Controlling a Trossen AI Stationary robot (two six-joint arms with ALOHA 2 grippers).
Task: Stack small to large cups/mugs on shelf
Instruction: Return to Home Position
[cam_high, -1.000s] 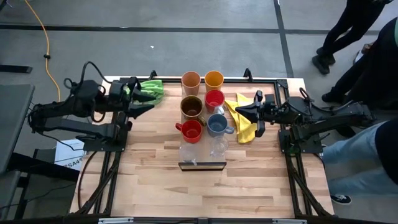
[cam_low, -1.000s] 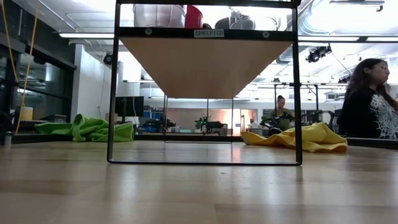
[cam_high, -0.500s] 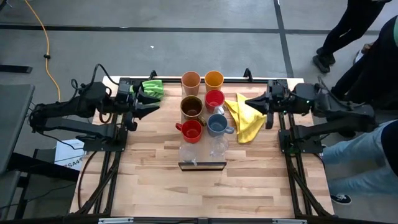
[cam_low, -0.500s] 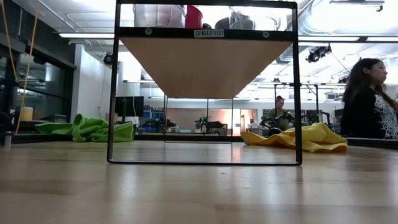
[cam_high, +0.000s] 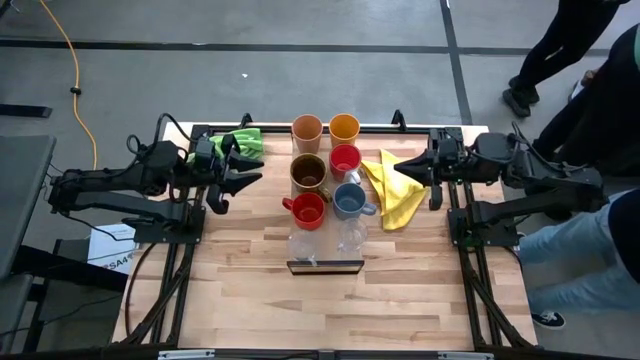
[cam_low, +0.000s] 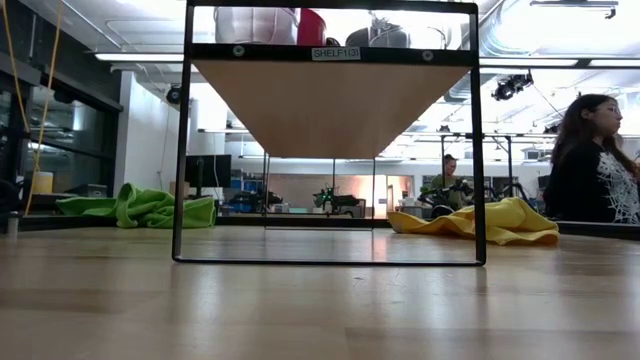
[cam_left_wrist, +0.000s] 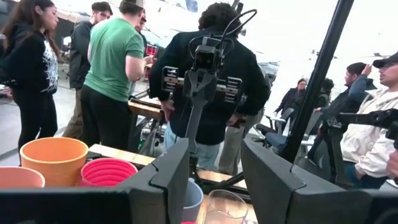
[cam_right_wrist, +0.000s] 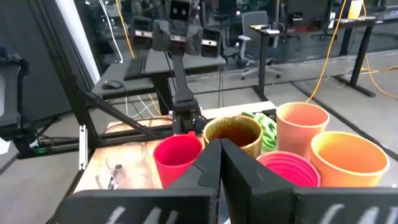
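Eight cups stand on the raised shelf (cam_high: 324, 267), whose board shows from below in the low view (cam_low: 330, 100): a peach tumbler (cam_high: 307, 129), an orange tumbler (cam_high: 344, 127), a brown mug (cam_high: 309, 172), two red mugs (cam_high: 344, 159) (cam_high: 305, 210), a grey-blue mug (cam_high: 349, 201) and two clear glasses (cam_high: 302, 245) (cam_high: 351, 237). My left gripper (cam_high: 252, 170) is open and empty, left of the brown mug, pointing at the cups (cam_left_wrist: 214, 180). My right gripper (cam_high: 400, 168) is shut and empty over the yellow cloth, right of the red mug (cam_right_wrist: 219, 162).
A green cloth (cam_high: 240, 140) lies at the far left under my left gripper. A yellow cloth (cam_high: 390, 190) lies right of the cups. Bare tabletop (cam_high: 320, 310) lies near the front edge. People stand beyond the table's right side (cam_high: 600, 80).
My left gripper has moved toward the table's right edge, closer to the cups. My right gripper has drawn back from the cups toward the table's right edge and a little toward the far edge. The cups have stayed in place.
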